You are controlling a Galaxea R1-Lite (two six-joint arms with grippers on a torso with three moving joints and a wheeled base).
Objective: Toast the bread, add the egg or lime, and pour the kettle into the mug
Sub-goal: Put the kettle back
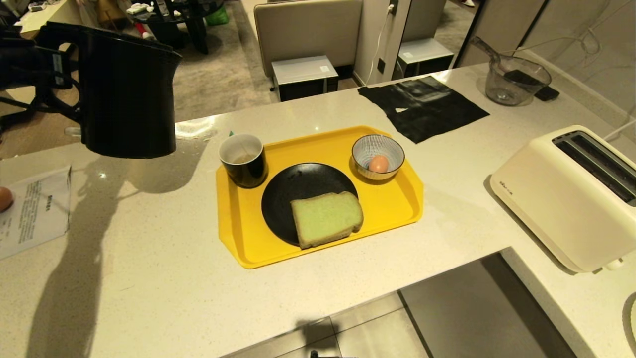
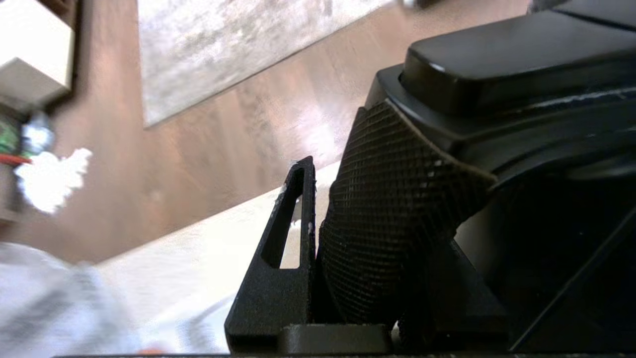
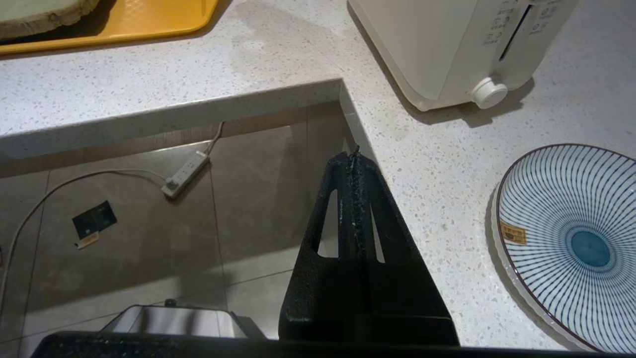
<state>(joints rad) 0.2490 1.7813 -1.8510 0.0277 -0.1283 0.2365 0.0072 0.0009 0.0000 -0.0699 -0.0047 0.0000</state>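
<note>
Black kettle point(image 1: 126, 92) held upright above the counter's point(image 1: 149, 278) far left, spout toward the mug point(image 1: 243, 160).
Right gripper point(image 3: 354, 164) parked low, fingers together; bread point(image 1: 326, 219) on the plate point(image 1: 293, 191); left gripper point(image 2: 357, 209) clamps the handle point(image 2: 397, 223), seen from its wrist and the head.

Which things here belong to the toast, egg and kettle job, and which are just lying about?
In the job:
- kettle, held up by the left pincer on its handle
- mug
- bread on the black plate
- egg in the striped bowl
- toaster
- yellow tray

Lying about:
- glass jug
- black cloth
- printed sheet
- second egg
- striped plate
</note>
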